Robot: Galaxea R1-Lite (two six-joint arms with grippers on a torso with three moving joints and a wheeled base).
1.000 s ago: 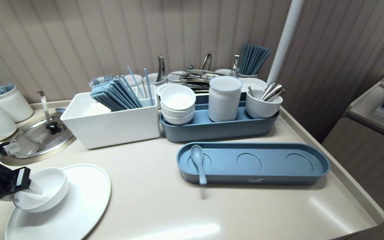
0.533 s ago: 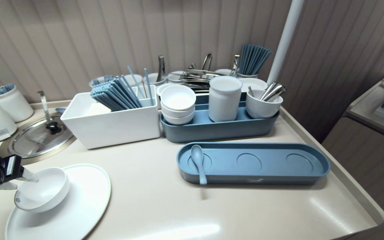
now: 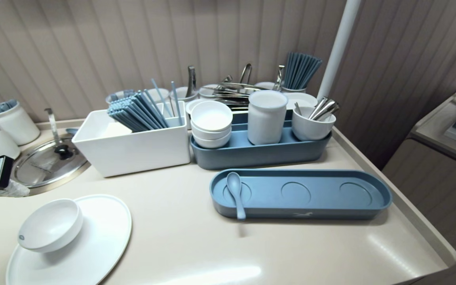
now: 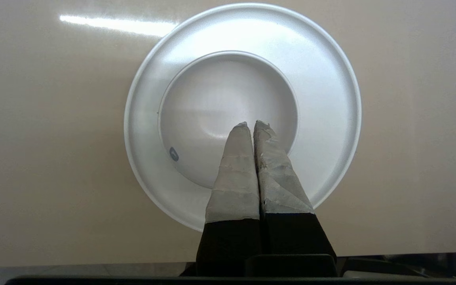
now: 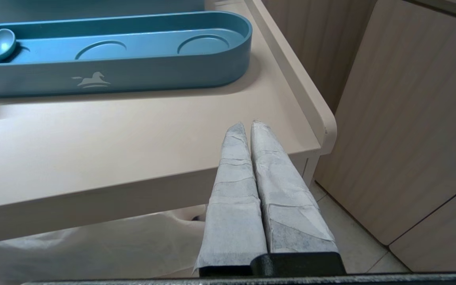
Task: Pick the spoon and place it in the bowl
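Note:
A white bowl (image 3: 48, 225) sits on a white round plate (image 3: 97, 237) at the counter's front left. My left gripper (image 3: 20, 192) hovers up and to the left of the bowl, at the view's left edge, clear of it. In the left wrist view its taped fingers (image 4: 234, 166) are pressed together with nothing between them, above the bowl (image 4: 212, 99) and plate (image 4: 327, 91). My right gripper (image 5: 247, 124) is shut and empty, parked low off the counter's front right corner.
A long blue tray (image 3: 331, 198) holds a blue spoon (image 3: 236, 194). Behind it, a blue caddy (image 3: 251, 154) carries stacked bowls, a white jar and a cutlery cup. A white box of blue chopsticks (image 3: 133, 146) and a metal lid (image 3: 46, 164) are at back left.
My left gripper has let go of the bowl's rim, lifted up and back to the left, and its fingers have come together. The bowl stays on the plate.

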